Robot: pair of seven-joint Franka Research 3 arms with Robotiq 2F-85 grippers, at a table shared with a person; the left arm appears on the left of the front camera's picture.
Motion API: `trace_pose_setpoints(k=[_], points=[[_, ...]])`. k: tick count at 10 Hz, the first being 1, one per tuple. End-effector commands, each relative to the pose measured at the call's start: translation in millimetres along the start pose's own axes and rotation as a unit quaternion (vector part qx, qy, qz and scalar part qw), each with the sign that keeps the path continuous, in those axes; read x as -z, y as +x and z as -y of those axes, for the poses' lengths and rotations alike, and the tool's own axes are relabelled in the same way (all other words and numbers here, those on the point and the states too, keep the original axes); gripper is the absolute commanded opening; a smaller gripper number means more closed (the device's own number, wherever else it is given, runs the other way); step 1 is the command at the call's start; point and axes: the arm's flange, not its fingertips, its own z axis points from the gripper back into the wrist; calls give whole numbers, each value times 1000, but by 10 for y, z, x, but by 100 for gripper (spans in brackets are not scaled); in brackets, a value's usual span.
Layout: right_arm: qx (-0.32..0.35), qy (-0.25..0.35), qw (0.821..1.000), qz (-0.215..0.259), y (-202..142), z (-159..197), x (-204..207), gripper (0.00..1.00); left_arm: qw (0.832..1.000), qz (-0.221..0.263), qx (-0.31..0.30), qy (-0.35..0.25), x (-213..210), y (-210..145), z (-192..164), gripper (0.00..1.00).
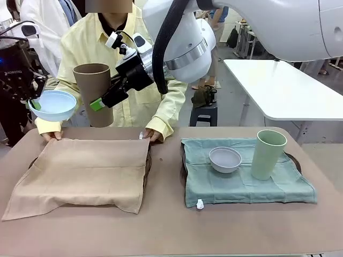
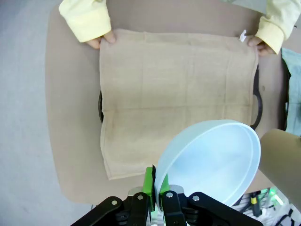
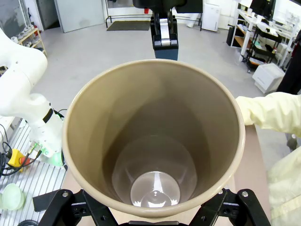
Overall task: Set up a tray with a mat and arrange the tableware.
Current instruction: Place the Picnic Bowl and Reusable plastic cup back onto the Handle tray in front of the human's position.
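My left gripper (image 1: 33, 101) is shut on the rim of the light blue bowl (image 1: 52, 105), held in the air above the table's left end. In the left wrist view the bowl (image 2: 211, 160) hangs over the near edge of the tan mat (image 2: 178, 89). My right gripper (image 1: 102, 103) holds the tan-brown cup (image 1: 94, 91), upright in the air beside the bowl. The cup's open mouth (image 3: 155, 141) faces the right wrist camera. The tan mat (image 1: 80, 171) covers a dark tray (image 1: 148, 163). A person's hands (image 2: 101, 40) (image 2: 257, 44) hold its far corners.
To the right, a green mat (image 1: 241, 182) lies on a second tray (image 1: 293, 158), carrying a pale grey-white bowl (image 1: 225, 159) and a pale green cup (image 1: 268, 154). The person stands at the far edge. A white table (image 1: 284, 88) stands behind on the right.
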Motion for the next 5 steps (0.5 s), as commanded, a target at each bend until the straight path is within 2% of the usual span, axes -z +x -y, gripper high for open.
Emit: trace_pose_setpoints(k=[1, 5], points=[[-10, -6, 1000, -2, -10, -13, -14, 0, 1000, 7, 8, -4, -15, -4, 4, 0], [-10, -6, 1000, -2, -10, -13, -14, 0, 1000, 7, 8, -4, -15, -4, 4, 0]])
